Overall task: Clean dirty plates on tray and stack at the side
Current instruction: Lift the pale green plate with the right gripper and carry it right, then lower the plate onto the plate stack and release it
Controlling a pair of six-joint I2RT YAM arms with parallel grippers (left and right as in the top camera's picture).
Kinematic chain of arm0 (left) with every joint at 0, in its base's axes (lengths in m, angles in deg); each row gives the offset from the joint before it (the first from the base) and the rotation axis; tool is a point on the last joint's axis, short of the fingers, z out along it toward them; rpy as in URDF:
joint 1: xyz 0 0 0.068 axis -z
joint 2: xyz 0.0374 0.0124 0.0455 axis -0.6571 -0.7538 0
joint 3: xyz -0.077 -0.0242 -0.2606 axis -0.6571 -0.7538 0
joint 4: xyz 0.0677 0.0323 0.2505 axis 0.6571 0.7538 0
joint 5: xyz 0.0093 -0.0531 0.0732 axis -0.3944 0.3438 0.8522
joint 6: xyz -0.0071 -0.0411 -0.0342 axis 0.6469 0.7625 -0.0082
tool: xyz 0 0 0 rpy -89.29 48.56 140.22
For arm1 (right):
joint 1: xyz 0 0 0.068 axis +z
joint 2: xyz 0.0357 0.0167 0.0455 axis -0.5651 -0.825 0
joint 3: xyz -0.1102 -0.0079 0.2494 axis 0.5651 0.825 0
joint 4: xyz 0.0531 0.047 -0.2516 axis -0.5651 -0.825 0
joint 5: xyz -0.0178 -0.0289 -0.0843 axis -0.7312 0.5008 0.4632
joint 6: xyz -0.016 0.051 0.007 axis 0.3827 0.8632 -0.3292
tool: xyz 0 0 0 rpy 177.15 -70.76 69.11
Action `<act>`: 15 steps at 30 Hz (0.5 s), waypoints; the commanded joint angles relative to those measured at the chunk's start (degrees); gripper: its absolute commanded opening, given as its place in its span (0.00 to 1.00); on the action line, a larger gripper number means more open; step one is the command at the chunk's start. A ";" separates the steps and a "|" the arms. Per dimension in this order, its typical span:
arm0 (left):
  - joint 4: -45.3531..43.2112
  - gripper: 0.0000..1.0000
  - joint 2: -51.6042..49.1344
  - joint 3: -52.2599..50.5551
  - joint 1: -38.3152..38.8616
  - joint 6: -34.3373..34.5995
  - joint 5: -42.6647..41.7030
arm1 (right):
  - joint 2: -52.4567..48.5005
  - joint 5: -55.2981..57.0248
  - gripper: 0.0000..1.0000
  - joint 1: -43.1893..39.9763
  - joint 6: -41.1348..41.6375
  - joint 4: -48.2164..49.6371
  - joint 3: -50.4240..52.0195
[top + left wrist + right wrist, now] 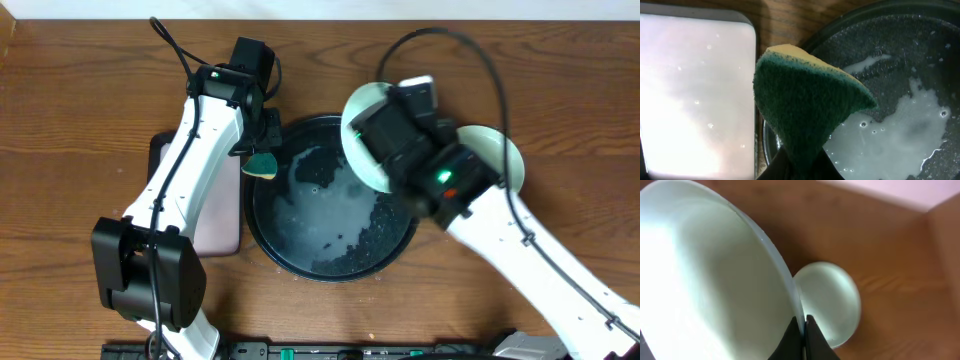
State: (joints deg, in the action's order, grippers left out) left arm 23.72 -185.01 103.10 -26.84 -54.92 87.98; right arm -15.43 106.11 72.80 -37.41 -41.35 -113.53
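Observation:
The large round black tray [300,262] holds soapy water; it also shows in the left wrist view [920,55]. My left gripper [262,150] is shut on a green and yellow sponge [805,95], held over the tray's left rim. My right gripper [801,322] is shut on the rim of a pale mint-green plate [362,130], held tilted on edge above the tray's upper right rim; its inside shows in the right wrist view [710,280]. Another pale green plate [500,152] lies on the table to the right of the tray [832,297]. No yellow plate shows.
A rectangular tray with a pale pink mat [222,215] lies left of the black tray, partly under my left arm; it fills the left of the left wrist view [695,90]. The wooden table's far edge meets a pale wall [890,192].

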 commanded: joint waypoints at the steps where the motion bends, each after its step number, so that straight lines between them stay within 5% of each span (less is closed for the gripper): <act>1: 0.31 0.08 0.04 0.31 -0.20 0.50 0.26 | -1.05 -16.76 0.01 -6.36 3.08 -1.18 -0.04; 7: 0.33 0.08 0.04 0.31 -0.20 0.50 0.26 | -1.16 -29.66 0.01 -20.79 3.02 -4.61 -0.04; 15: 0.28 0.07 0.04 0.31 -0.20 0.50 0.26 | -1.38 -30.25 0.01 -40.15 2.14 -6.14 3.32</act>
State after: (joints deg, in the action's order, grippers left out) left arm 23.74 -185.01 103.10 -26.84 -54.92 87.98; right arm -16.85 77.85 37.22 -35.70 -48.04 -112.66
